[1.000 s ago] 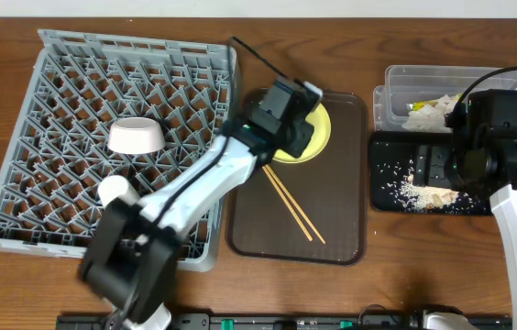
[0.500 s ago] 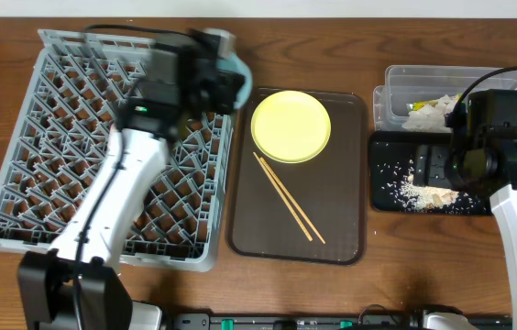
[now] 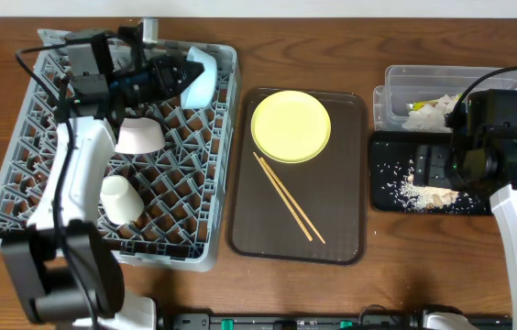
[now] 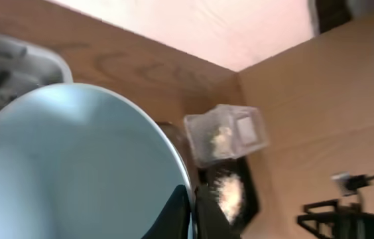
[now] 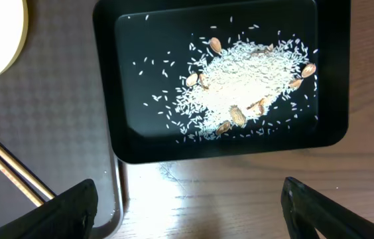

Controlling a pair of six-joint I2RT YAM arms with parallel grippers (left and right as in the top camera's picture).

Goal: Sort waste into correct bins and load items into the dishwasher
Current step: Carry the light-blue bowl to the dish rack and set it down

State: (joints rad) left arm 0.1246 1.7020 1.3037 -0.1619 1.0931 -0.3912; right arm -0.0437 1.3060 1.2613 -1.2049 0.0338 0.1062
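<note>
The light blue bowl [image 3: 202, 78] hangs on edge over the back right corner of the grey dishwasher rack [image 3: 20, 183], and my left gripper [image 3: 183, 76] is shut on its rim. In the left wrist view the light blue bowl [image 4: 74, 166] fills the left side, pinched at my left gripper [image 4: 193, 216]. A pale pink bowl [image 3: 139, 137] and a white cup [image 3: 121, 197] sit in the rack. My right gripper [image 5: 187, 212] stands open and holds nothing, just in front of the black tray [image 5: 140, 133] of rice scraps [image 5: 240, 73].
A brown serving tray [image 3: 341, 220] beside the rack carries the yellow plate [image 3: 291, 126] and wooden chopsticks [image 3: 288, 197]. The clear tub [image 3: 405, 78] behind the black tray [image 3: 389, 174] holds crumpled white paper [image 3: 433, 112].
My left arm has swung from above the brown tray to the rack's back right corner, carrying the light blue bowl. The pink bowl and the cup show again. The right arm has not moved.
</note>
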